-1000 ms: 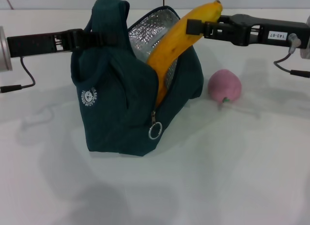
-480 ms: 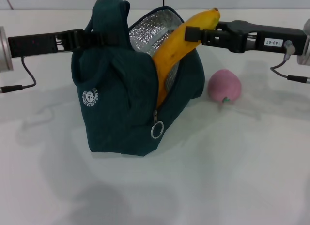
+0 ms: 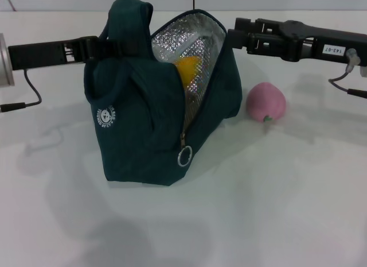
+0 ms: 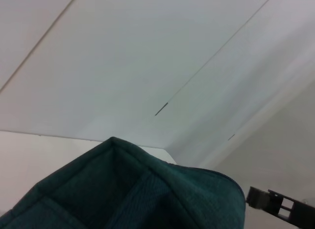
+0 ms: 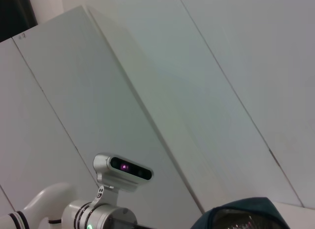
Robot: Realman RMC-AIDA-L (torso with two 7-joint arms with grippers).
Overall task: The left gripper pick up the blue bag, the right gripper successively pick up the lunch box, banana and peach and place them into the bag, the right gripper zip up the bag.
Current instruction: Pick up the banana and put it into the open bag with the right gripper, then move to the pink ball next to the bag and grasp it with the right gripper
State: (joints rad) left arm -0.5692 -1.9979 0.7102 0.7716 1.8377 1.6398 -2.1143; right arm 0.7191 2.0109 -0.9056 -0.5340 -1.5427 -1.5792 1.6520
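Note:
The blue bag (image 3: 143, 123) stands on the white table with its mouth open and the silver lining showing. My left gripper (image 3: 121, 47) is shut on the bag's handle at the upper left and holds it up. Inside the opening, only a yellow patch of the banana (image 3: 188, 68) shows, low against the lining. My right gripper (image 3: 234, 34) hovers open and holding nothing at the bag's upper right rim. The pink peach (image 3: 266, 101) lies on the table to the right of the bag, below the right arm. The lunch box is hidden. The left wrist view shows the bag's fabric (image 4: 123, 189).
The zipper's metal ring pull (image 3: 183, 157) hangs at the bag's front, with the zipper undone above it. A black cable (image 3: 28, 92) trails from the left arm. White table surface (image 3: 258, 209) stretches in front of the bag.
The banana, held upright and sticking out of the bag's mouth, has dropped inside. My right gripper let go of it and drew slightly right. The left gripper and peach stayed put.

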